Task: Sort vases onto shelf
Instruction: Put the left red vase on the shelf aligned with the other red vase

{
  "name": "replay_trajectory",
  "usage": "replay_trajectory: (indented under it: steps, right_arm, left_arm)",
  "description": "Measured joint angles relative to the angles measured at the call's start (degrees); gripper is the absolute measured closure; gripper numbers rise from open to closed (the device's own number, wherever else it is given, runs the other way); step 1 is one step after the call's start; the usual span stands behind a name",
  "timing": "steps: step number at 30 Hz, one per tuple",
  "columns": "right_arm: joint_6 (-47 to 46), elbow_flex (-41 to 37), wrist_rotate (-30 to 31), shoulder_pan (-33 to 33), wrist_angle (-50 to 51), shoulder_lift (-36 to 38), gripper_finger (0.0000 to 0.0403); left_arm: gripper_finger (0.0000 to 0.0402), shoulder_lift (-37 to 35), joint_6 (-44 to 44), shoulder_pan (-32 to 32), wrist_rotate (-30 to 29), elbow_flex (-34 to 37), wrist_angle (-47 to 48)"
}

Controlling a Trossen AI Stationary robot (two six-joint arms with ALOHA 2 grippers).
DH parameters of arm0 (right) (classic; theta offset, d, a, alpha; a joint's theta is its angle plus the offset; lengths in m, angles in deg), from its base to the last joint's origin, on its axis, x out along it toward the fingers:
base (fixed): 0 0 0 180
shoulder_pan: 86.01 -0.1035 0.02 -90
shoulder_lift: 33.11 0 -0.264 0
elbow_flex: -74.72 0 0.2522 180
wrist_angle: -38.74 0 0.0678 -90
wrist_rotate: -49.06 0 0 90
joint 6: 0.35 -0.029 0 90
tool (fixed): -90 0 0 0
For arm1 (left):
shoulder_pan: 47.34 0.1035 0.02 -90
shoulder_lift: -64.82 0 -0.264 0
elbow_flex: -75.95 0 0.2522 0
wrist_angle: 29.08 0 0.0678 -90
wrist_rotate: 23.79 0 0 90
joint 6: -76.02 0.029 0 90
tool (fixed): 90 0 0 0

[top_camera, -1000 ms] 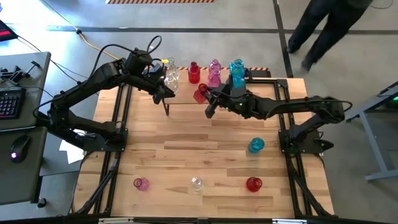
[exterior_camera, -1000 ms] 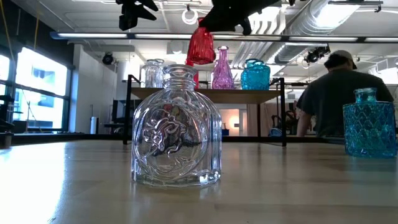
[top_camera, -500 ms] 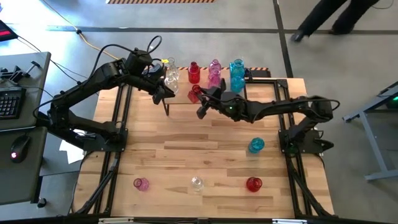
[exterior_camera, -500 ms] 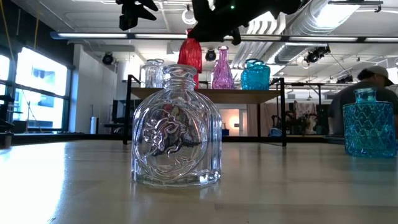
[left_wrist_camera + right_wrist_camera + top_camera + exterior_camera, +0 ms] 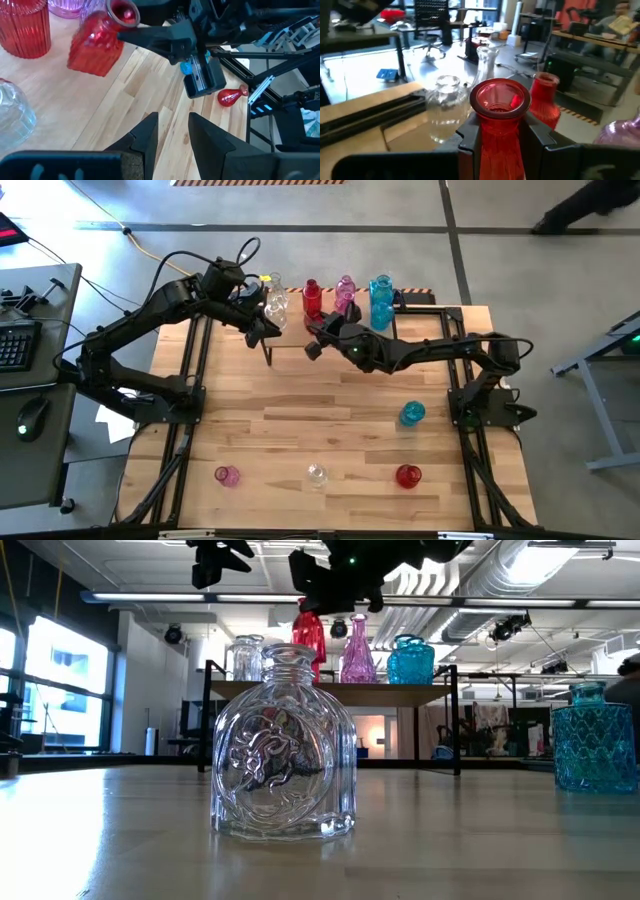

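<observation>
Red vase (image 5: 496,125) base, probably behind right pincer (image 5: 496,137)

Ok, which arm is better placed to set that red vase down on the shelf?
The right. Its gripper is already shut on the red vase, at the shelf beside another red vase. The left gripper hangs near the clear vases, holding nothing.

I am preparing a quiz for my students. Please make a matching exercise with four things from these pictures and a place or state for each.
Things:
1. red vase
2. clear vase
3. left gripper
4. blue vase

Places or states:
A. holds nothing, beside the shelf
B. held in the right gripper at the shelf
C. on the table, near the right arm's base
D. on the table, nearest the low camera

Pairs: 1-B, 2-D, 3-A, 4-C
</observation>
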Motion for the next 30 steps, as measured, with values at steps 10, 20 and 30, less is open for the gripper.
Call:
replay_trajectory:
  steps: [10, 20, 30]
  right_arm:
    - [-7.32, 0.62, 1.49, 0.16, 0.23, -1.52, 0.0336]
    - [-8.86, 0.61, 4.21, 0.19, 0.03, -2.91, 0.0336]
    - [-9.18, 0.57, 2.43, 1.3, 0.83, -3.11, 0.0336]
  left_arm:
    - [0.0302, 0.0, 0.0, 0.0, 0.0, 0.0, -0.02]
    - [0.0302, 0.0, 0.0, 0.0, 0.0, 0.0, -0.04]
    - [0.0302, 0.02, 0.0, 0.0, 0.0, 0.0, -0.07]
